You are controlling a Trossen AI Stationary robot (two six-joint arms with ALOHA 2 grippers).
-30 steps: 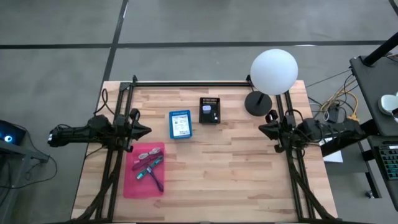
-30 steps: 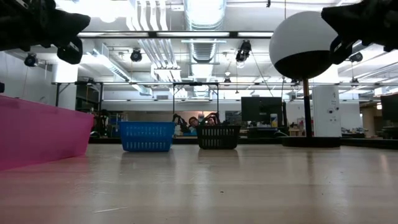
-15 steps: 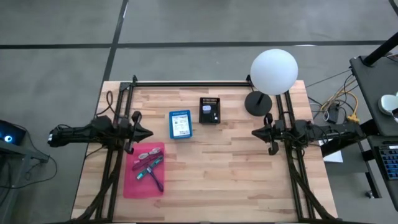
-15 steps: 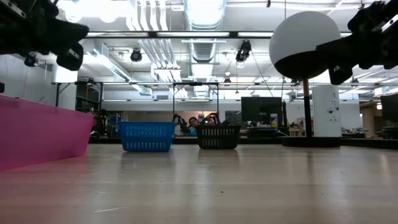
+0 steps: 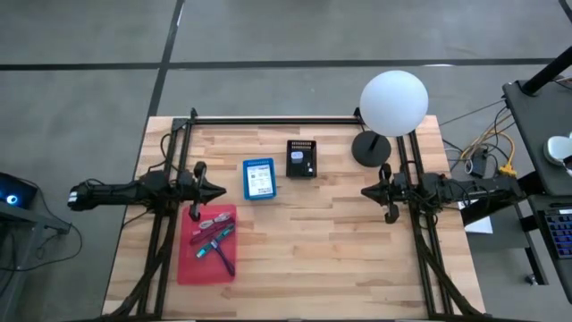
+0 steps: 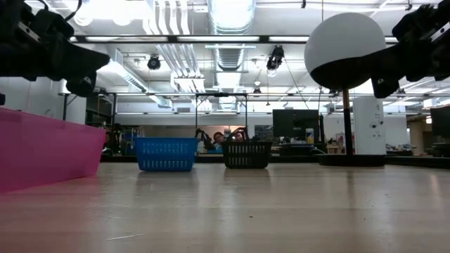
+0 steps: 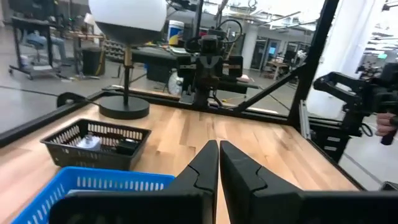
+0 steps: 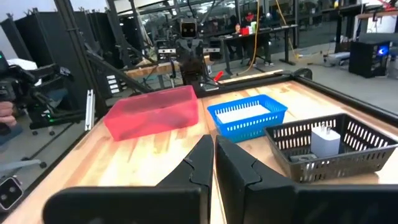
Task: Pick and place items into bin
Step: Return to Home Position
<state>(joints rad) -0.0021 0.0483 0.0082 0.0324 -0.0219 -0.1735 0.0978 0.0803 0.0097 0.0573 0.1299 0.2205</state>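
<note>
Ball lamp (image 5: 393,103) beside right gripper (image 5: 365,191) (fingers pressed together, empty). Left gripper (image 5: 222,190) likewise closed, hovering by pink bin (image 5: 191,268) holding teal, magenta, purple strips (image 5: 215,238). Blue basket (image 5: 245,179): white packet (image 5: 259,182). Black basket (image 5: 301,143): small pieces (image 5: 298,161).

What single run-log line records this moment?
left arm: jaws shut, empty, beside pink bin | right arm: jaws shut, empty, near lamp | items in pink bin

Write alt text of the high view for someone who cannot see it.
A wooden table holds a pink bin of coloured strips at left, a blue basket and a black basket mid-table, and a white ball lamp. The left gripper and right gripper hover at opposite sides.
</note>
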